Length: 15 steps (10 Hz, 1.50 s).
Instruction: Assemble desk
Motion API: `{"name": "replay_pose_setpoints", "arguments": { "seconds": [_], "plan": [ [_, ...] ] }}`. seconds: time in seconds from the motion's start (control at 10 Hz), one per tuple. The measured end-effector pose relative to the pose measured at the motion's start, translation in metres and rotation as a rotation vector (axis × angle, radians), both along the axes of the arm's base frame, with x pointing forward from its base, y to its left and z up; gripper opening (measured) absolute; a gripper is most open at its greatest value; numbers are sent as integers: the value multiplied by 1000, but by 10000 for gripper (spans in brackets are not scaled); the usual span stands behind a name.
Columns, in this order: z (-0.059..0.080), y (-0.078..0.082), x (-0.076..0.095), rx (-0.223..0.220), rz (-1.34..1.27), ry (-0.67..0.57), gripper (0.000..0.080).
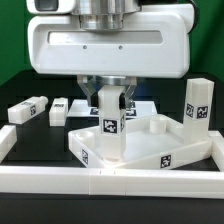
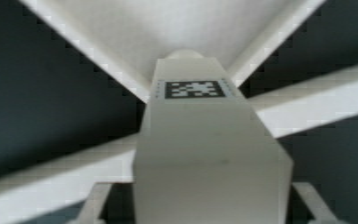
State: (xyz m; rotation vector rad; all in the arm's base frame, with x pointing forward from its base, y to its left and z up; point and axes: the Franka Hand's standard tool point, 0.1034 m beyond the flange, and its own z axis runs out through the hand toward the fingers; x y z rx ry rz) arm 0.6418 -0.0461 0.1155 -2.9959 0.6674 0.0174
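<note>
The front rail (image 1: 60, 182) is running along the near edge of the bench (image 1: 40, 140), and a side rail (image 1: 8, 138) is closing off the exterior view's left. A strip of bare bench is lying open between the side rail and the tabletop (image 1: 150, 140). The tabletop is sitting turned on the bench, with one corner pointing toward the front rail and touching it. The jaws are gripping the upper end of the held leg (image 1: 110, 135) (image 2: 194, 150), one finger on each side, and are keeping it upright. The held leg's lower end is standing at the tabletop's near rim, in the exterior view's middle. Whether it is seated in a corner socket cannot be told. The held leg is white and square in section, and it is showing a black-and-white tag on its near face. The tabletop is white with a raised rim that is carrying tags. A far leg (image 1: 197, 105) is standing upright at the exterior view's right, and two flat legs (image 1: 28, 110) (image 1: 60, 108) are lying behind the open strip. The bench surface is dark and matte, and the background is green.
</note>
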Motion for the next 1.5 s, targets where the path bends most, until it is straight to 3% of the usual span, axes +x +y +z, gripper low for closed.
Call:
{"name": "replay_pose_setpoints", "arguments": {
  "seconds": [0.8,1.0,1.1,1.2,1.5],
  "plan": [
    [-2,0,-4,-1,-625,40,290],
    [-3,1,-4,-1,-617,40,290],
    [-3,1,-4,-2,-581,38,496],
    [-3,1,-4,-1,-524,35,599],
    [-3,13,-5,-4,-222,15,647]
  ]
}}
